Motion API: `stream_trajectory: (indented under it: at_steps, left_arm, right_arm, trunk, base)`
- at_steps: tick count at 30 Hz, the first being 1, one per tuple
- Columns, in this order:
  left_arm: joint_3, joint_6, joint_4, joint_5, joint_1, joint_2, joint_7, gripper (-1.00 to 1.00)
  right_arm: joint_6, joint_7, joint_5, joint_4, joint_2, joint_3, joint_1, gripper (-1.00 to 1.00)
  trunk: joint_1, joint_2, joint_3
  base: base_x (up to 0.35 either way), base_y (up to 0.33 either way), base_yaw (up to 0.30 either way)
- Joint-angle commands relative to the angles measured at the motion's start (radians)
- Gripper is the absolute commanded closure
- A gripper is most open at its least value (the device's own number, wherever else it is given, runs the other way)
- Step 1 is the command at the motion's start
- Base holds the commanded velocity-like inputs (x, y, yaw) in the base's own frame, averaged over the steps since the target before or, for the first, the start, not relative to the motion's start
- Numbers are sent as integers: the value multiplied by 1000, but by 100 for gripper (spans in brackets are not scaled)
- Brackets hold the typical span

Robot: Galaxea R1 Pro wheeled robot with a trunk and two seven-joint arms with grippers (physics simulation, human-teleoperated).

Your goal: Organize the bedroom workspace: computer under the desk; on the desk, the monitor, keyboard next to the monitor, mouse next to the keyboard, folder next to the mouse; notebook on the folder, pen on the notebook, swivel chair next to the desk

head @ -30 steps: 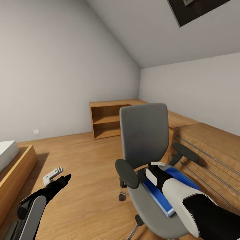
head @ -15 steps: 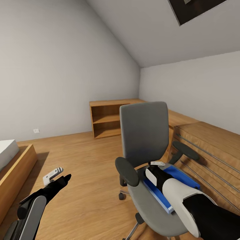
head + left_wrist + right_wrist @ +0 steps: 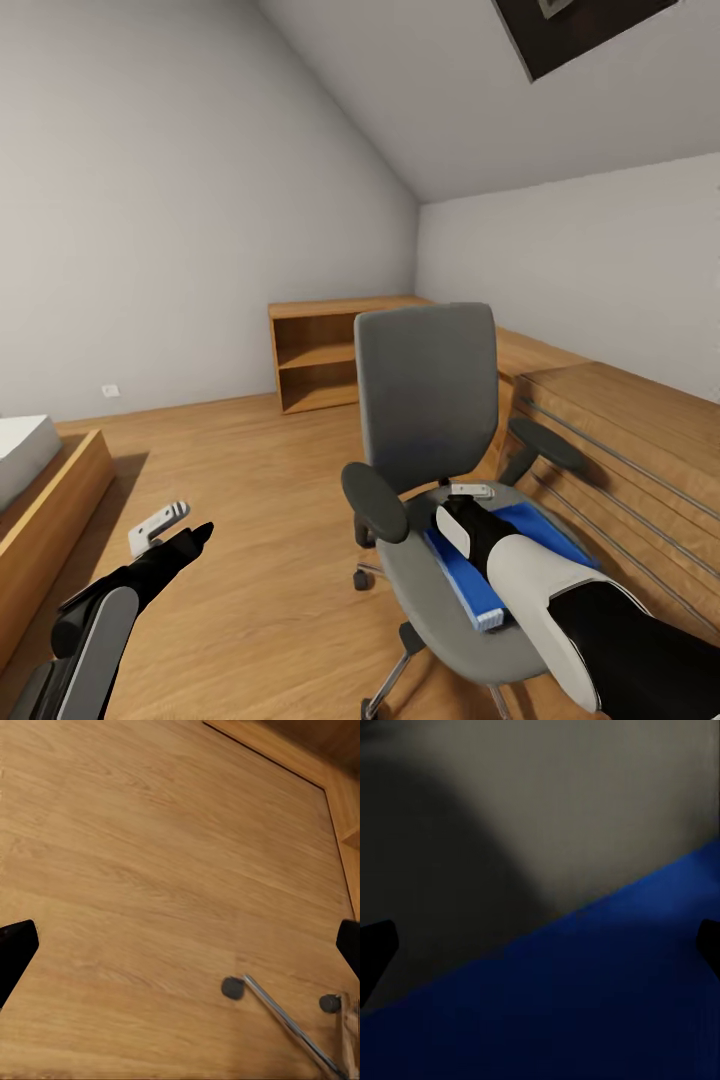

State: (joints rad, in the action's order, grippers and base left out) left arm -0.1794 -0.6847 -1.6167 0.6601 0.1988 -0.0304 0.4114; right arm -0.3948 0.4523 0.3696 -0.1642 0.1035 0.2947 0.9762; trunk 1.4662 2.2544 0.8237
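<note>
The right gripper (image 3: 540, 945) hangs just above the swivel chair's seat, its two dark fingertips standing far apart at the edges of the right wrist view with nothing between them. Directly under it in that view lies the blue folder (image 3: 585, 1005), whose edge runs diagonally against the grey seat cushion. From the head camera, the folder (image 3: 470, 585) lies flat on the seat of the swivel chair (image 3: 430, 400), partly covered by the right forearm; the gripper itself is hidden there behind the wrist, so contact with the folder cannot be judged.

The left gripper (image 3: 180, 949) hovers over bare wooden floor (image 3: 150, 855), well apart from the chair's seat, its fingers likewise spread wide and holding nothing. A chrome leg of the chair base with dark casters (image 3: 233, 988) shows beneath it.

Behind the chair stands a low wooden shelf unit (image 3: 320, 360).
</note>
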Motion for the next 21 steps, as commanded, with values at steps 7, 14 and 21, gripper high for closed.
stream_trajectory:
  at_steps: [7,14,21]
  left_arm:
    - [0,-3,-2,10,1,0,9,-100]
    - [0,-4,-2,11,1,0,9,-100]
    - [0,-4,-2,11,1,0,9,-100]
  right_arm:
    - [-7,6,20,0,-1,-11,-1,-100]
    - [-7,6,20,0,-1,-11,-1,-100]
    - [-7,6,20,0,-1,-11,-1,-100]
  trunk:
    - [-1,0,1]
    - [-1,0,1]
    - [-1,0,1]
  base:
    - [-94,-41,0]
    - [-191,-5,0]
    - [-152,-1,0]
